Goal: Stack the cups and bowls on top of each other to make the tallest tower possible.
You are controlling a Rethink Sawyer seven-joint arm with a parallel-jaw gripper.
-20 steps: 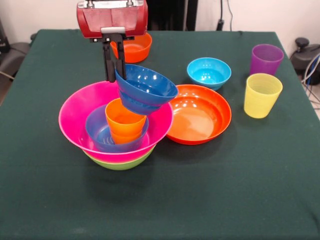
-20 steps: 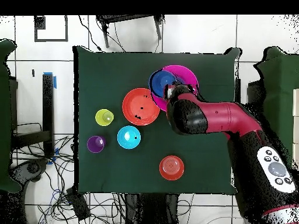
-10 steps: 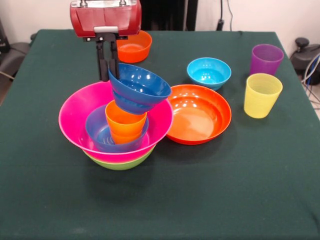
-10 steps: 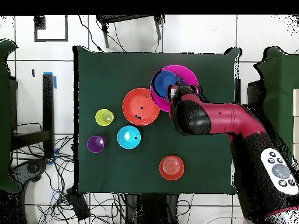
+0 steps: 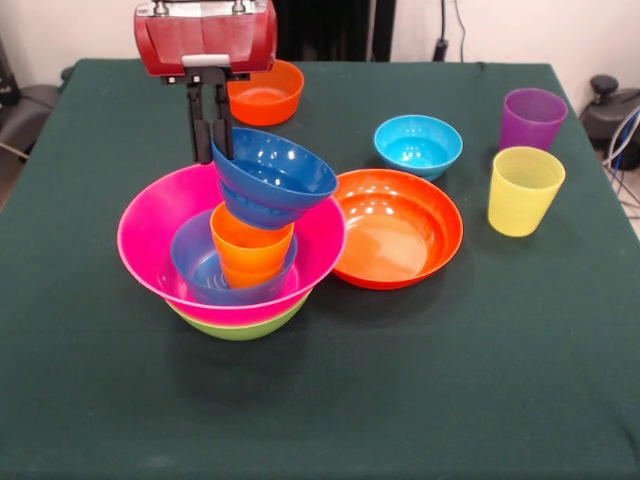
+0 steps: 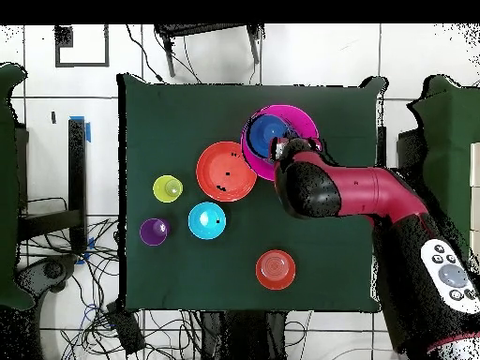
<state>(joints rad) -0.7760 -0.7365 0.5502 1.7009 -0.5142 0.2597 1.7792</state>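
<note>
My gripper is shut on the left rim of a dark blue bowl, which hangs tilted over the orange cup. Its base is at the cup's rim; I cannot tell if they touch. The orange cup stands in a small blue bowl inside the big pink bowl, which is nested in a lime green bowl; together they form the tower. In the overhead view the dark blue bowl overlaps the pink bowl, and the arm hides the gripper.
A shallow orange bowl lies right beside the tower. A cyan bowl and a small orange bowl sit farther back. A purple cup and a yellow cup stand at the right edge of the green table.
The gripper has carried the dark blue bowl leftward in the front view, bringing it more squarely over the orange cup. Nothing else moved.
</note>
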